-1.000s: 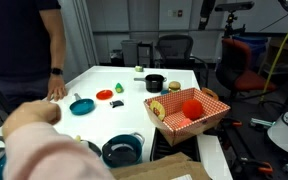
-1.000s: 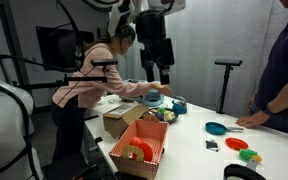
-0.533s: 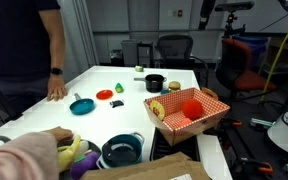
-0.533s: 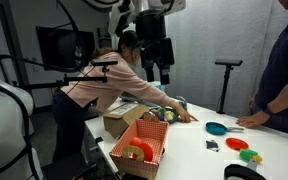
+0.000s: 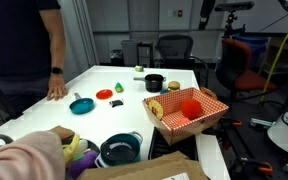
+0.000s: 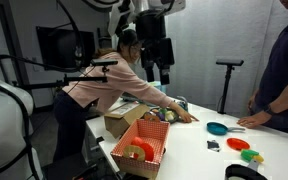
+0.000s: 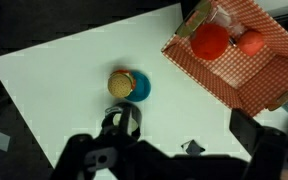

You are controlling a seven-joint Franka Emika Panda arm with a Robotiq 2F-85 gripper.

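gripper [image 6: 157, 72] hangs high over the table [image 7: 54, 80], fingers spread, holding nothing. The blue dish [image 7: 125, 86] with a tan round piece on it sits on the white top well below, near the checkered basket [image 7: 269, 50] but apart from it. Risk: the person's arm [image 6: 142, 93] lies across the table to the side of the tool, so a low move that way could strike it. Versus 1 s ago the arm reaches farther along the table; gripper unchanged.

A white, rounded arm [image 6: 150, 6] is seen in an exterior view, ending in a black, boxy gripper [image 6: 158, 77]. Two slim dark fingers [image 6: 150, 72] are carried below it.
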